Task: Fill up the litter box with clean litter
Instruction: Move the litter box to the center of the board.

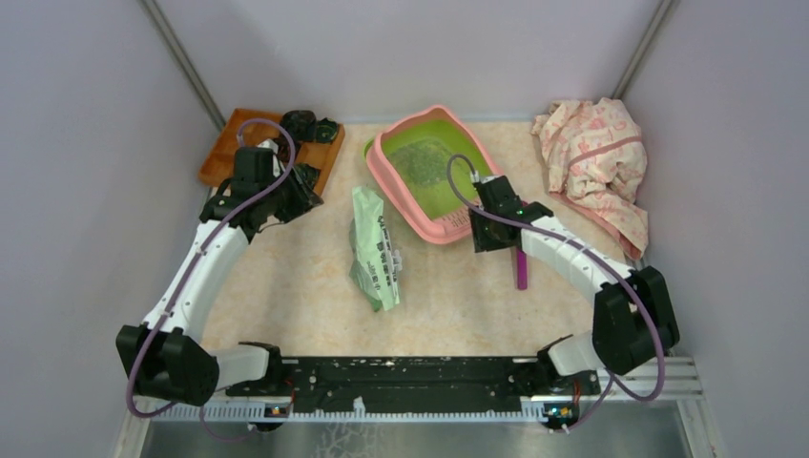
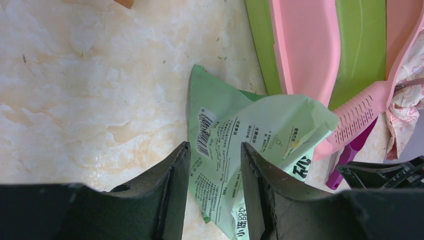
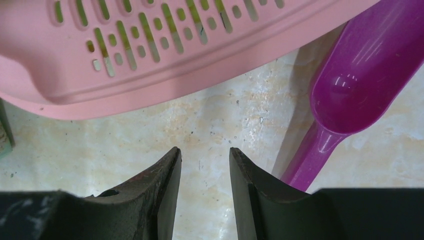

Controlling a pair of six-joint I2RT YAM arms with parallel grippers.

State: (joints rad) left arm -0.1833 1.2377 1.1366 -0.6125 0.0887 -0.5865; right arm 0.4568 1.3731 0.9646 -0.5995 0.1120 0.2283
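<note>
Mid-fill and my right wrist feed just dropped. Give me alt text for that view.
Open, empty jaws hang over the table, just short of the litter box, whose pink slotted grate end fills the top of the view. A purple scoop lies on the table at right, its handle running down beside one jaw.

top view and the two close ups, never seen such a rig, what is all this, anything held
Two robot arms stand at the near edge of a table. The wide picture looks down from above; each close-up comes from a camera on one wrist. On it lie a pink-rimmed green litter box with litter in it, a green bag, a purple scoop, a pink cloth and a wooden tray. The left hand is open, pointing at the bag; the right hand open by the box's grate. Neither holds anything.
</note>
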